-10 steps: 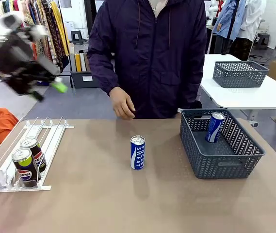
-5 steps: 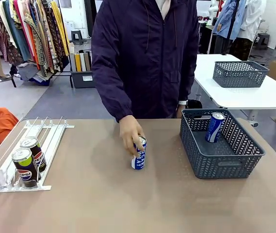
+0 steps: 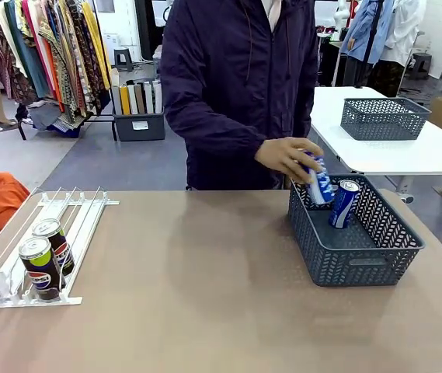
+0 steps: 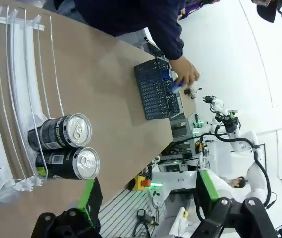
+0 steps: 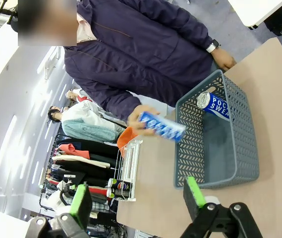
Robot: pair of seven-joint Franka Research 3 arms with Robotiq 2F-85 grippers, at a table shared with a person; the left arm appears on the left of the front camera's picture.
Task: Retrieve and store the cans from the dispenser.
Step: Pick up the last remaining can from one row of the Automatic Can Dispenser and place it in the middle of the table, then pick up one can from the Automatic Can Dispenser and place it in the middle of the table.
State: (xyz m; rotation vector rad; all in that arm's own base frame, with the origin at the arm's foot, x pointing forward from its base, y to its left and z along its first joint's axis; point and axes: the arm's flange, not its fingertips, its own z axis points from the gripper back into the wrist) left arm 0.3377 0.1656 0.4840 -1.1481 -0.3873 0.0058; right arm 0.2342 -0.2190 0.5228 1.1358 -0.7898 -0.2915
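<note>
My left pincer (image 4: 145, 193) gapes open near the two dark cans (image 4: 61, 131), which stand upright at the rack's (image 3: 77, 202) low end, off toward one finger rather than between both. This arm is the nearer. My right pincer (image 5: 138, 196) is open too. A person's hand (image 3: 287, 158) holds a blue can (image 3: 319, 183) tilted over the basket (image 3: 353, 260).

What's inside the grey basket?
One blue-and-white can leans inside the basket. The person's hand holds another can above its rim. The front wall hides part of its floor.
</note>
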